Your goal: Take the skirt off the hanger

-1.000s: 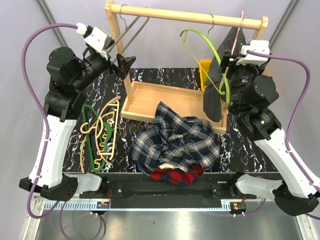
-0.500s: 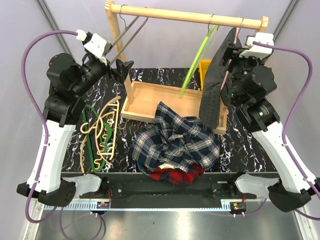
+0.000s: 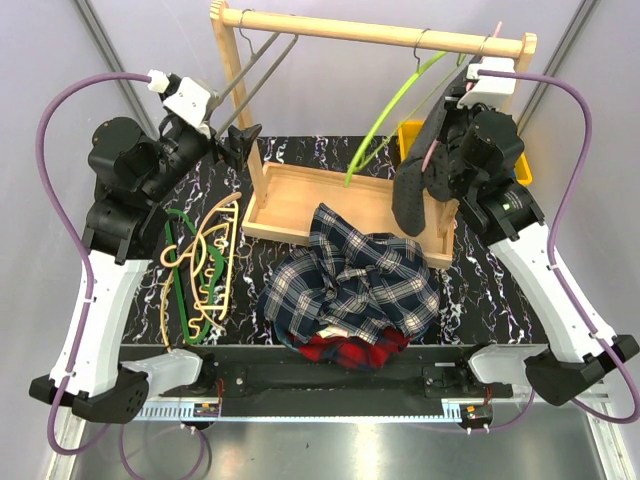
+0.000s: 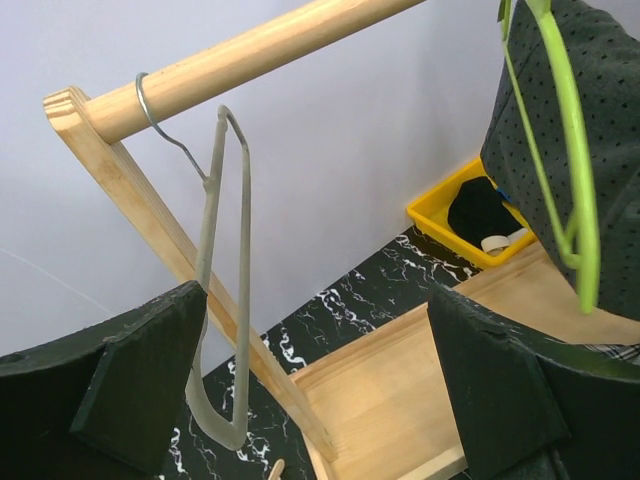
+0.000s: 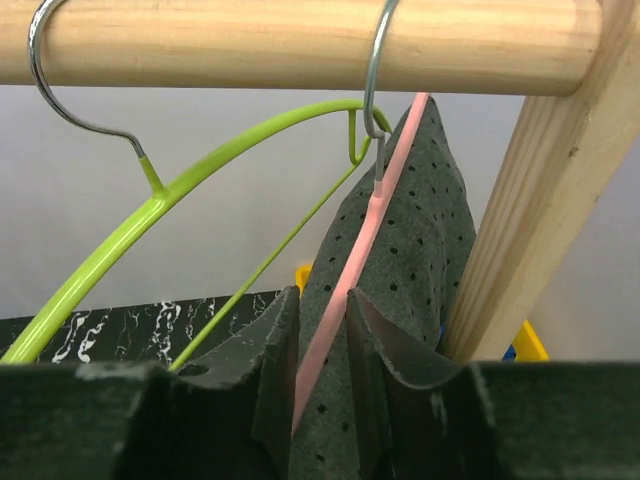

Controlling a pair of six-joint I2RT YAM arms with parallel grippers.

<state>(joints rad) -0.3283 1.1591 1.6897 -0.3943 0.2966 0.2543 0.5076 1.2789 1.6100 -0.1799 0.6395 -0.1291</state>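
The skirt (image 3: 410, 195), dark grey with black dots, hangs on a pink hanger (image 3: 432, 150) at the right end of the wooden rail (image 3: 370, 32). In the right wrist view the pink hanger (image 5: 350, 290) runs down over the skirt (image 5: 420, 230), and my right gripper (image 5: 322, 300) is closing on that pink bar just under its hook. My right gripper (image 3: 450, 140) sits high, next to the rack's right post. My left gripper (image 3: 240, 140) stands wide open and holds nothing, close to a grey hanger (image 4: 210, 300) at the rail's left end.
A lime green hanger (image 3: 385, 120) hangs bare just left of the skirt. The rack stands on a wooden tray (image 3: 320, 195), with a yellow bin (image 3: 410, 135) behind. A pile of plaid clothes (image 3: 350, 280) lies at the front, and several loose hangers (image 3: 200, 265) lie on the left.
My right gripper has moved down a little and is closing its jaws on the pink hanger. The skirt and green hanger swung with it. The left arm shifted slightly left.
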